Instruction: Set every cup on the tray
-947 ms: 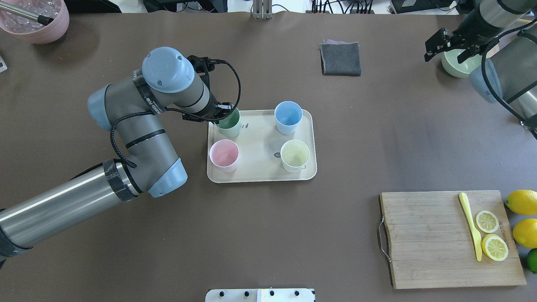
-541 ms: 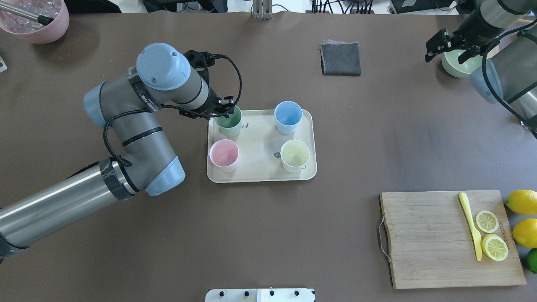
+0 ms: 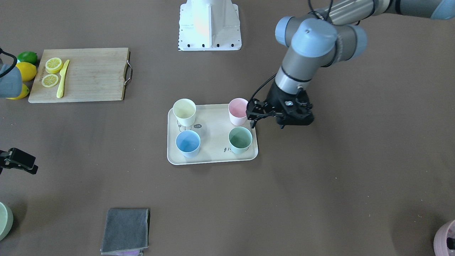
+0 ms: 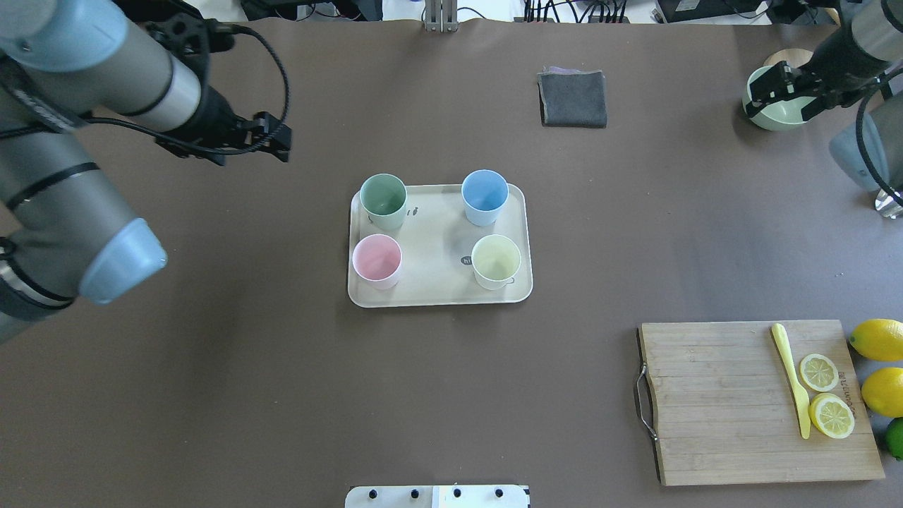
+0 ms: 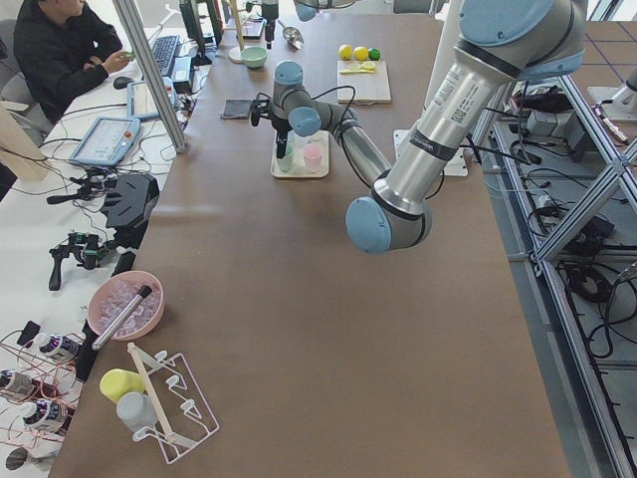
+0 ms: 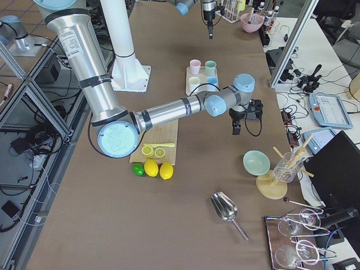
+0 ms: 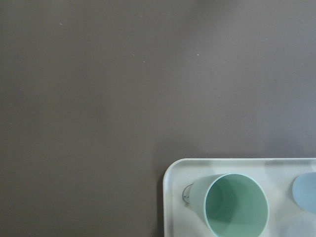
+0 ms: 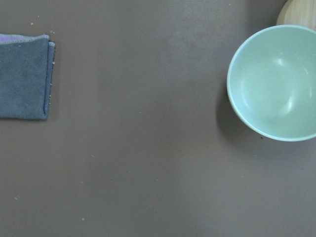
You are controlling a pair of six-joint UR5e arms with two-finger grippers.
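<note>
The cream tray (image 4: 437,282) holds all four cups upright: mint green (image 4: 383,196), light blue (image 4: 485,192), pale pink (image 4: 376,257) and pale yellow (image 4: 496,259). My left gripper (image 4: 275,144) is open and empty, raised well above the table and off the tray's far left corner. Its wrist view shows the mint cup (image 7: 236,206) and the tray's corner (image 7: 170,173) below, with no fingers in sight. In the front-facing view the left gripper (image 3: 253,117) hangs beside the pink cup (image 3: 237,106) and the mint cup (image 3: 240,138). My right gripper (image 4: 779,95) is open and empty, far right.
A pale green bowl (image 4: 776,120) sits under my right gripper. A folded grey cloth (image 4: 573,99) lies at the back. A wooden cutting board (image 4: 719,402) with lemon slices and a yellow knife lies front right, with lemons (image 4: 878,339) beside it. A mauve pot (image 3: 446,238) stands far left.
My left gripper has come off the mint cup and risen up and away to the left. The mint cup stays on the tray. My right gripper has shifted slightly right over the bowl.
</note>
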